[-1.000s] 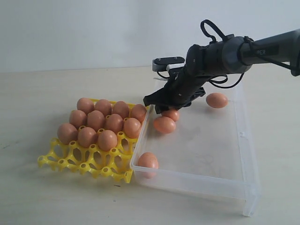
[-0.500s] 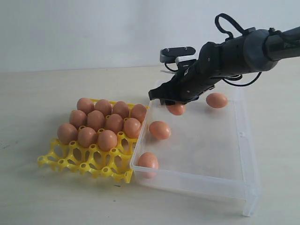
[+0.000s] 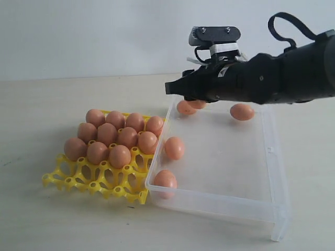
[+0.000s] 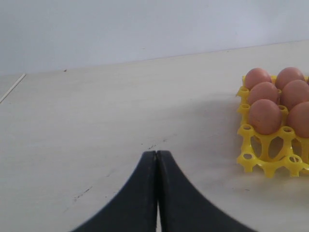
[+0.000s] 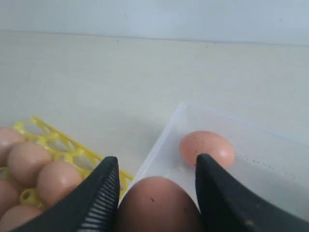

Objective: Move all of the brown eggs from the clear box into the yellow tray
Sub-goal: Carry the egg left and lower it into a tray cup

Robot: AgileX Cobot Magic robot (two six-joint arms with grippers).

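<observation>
Tabletop (image 3: pixel 52 219) pale beige, wall (image 3: pixel 78 36) white. Right gripper (image 5: pixel 157 166) clamped on egg (image 5: pixel 159 208) beside tray (image 5: pixel 63 145), clear from right wrist; left gripper (image 4: pixel 157 154) pressed together, caught only by left wrist.

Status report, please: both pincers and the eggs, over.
Left pincer shut, empty. Right pincer shut on one brown egg, above clear box edge. Way to yellow tray open.
</observation>
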